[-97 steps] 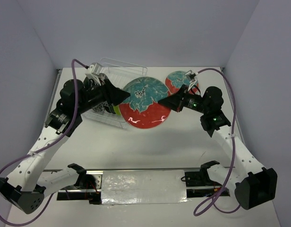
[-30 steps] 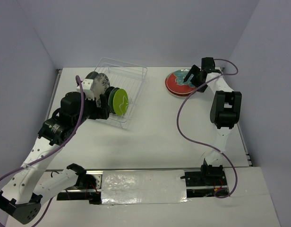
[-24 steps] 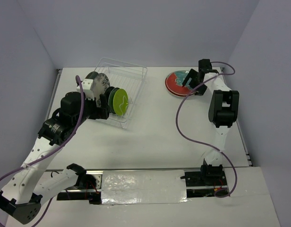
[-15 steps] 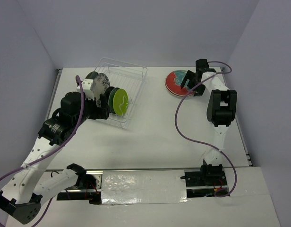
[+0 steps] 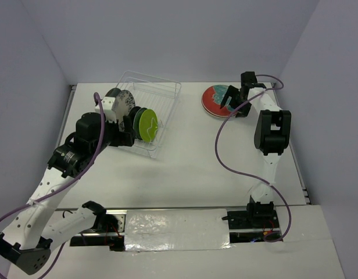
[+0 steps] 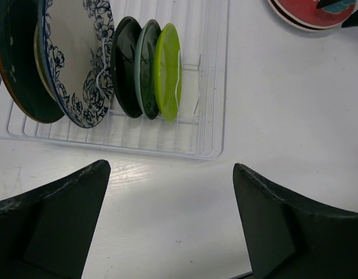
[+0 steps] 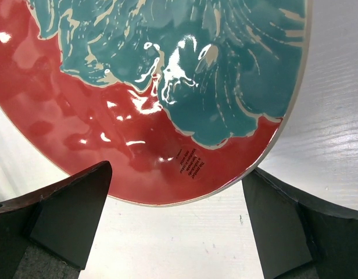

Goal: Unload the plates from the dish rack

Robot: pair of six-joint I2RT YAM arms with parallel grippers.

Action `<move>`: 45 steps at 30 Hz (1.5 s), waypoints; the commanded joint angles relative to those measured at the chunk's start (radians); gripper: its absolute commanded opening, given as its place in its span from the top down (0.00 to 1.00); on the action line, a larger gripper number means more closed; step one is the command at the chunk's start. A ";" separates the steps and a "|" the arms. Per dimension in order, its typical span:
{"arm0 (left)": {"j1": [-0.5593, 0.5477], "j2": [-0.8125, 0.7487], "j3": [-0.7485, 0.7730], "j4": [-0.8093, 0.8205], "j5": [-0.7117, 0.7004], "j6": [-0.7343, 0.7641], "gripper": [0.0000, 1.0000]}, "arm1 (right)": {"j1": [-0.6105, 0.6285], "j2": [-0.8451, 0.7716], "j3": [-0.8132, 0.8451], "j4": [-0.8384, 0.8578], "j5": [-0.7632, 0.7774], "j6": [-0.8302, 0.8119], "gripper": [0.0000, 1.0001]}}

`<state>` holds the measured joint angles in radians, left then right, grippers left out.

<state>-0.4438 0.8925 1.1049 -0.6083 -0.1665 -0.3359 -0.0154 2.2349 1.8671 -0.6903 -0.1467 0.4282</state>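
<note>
The clear wire dish rack (image 5: 161,96) (image 6: 211,87) stands at the back left. Upright in it are a dark plate (image 6: 16,64), a white-blue floral plate (image 5: 123,101) (image 6: 74,58), two dark teal plates (image 6: 125,67) and a lime green plate (image 5: 148,125) (image 6: 167,70). My left gripper (image 5: 128,135) (image 6: 173,209) hovers open over the table beside the rack's short near side, holding nothing. A red-teal plate (image 5: 215,100) (image 7: 167,87) lies flat at the back right on another plate. My right gripper (image 5: 232,103) (image 7: 176,215) is open at its right rim, with the rim between its fingers.
The table's back edge and the wall run close behind the rack and the red-teal plates. The right arm's purple cable (image 5: 222,151) loops over the table's right half. The arm bases and a foil-covered strip (image 5: 173,229) line the near edge.
The large red-teal plate that both grippers carried over mid-table now lies on the stack at the back right. In the last second the right gripper shifted slightly left over it; the left arm moved a little.
</note>
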 commanded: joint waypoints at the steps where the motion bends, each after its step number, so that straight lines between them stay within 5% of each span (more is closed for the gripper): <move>1: 0.004 0.014 0.032 0.010 -0.048 0.002 0.01 | 0.009 -0.046 -0.015 0.020 0.025 -0.016 0.00; 13: 0.017 0.305 0.329 -0.169 -0.358 -0.094 0.01 | 0.011 -0.297 -0.314 0.153 -0.006 -0.069 0.00; 20: 0.025 0.573 0.596 -0.255 -0.513 -0.031 0.01 | 0.179 -0.670 -0.615 0.287 -0.024 -0.094 0.00; 26: 0.082 0.768 0.762 -0.281 -0.476 0.038 0.19 | 0.334 -1.021 -0.833 0.363 -0.027 -0.083 0.01; 31: 0.122 0.861 0.834 -0.292 -0.490 0.063 0.27 | 0.368 -1.164 -0.936 0.380 -0.034 -0.072 0.01; 38: 0.143 0.980 0.855 -0.300 -0.518 0.086 0.29 | 0.394 -1.221 -0.984 0.382 -0.053 -0.075 0.01; 45: 0.171 1.014 0.811 -0.288 -0.502 0.092 0.50 | 0.426 -1.225 -0.968 0.374 -0.039 -0.069 0.01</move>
<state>-0.2901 1.9072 1.9205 -0.9012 -0.6567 -0.2565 0.3908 1.0359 0.8867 -0.3523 -0.1951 0.3550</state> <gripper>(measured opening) 0.525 0.989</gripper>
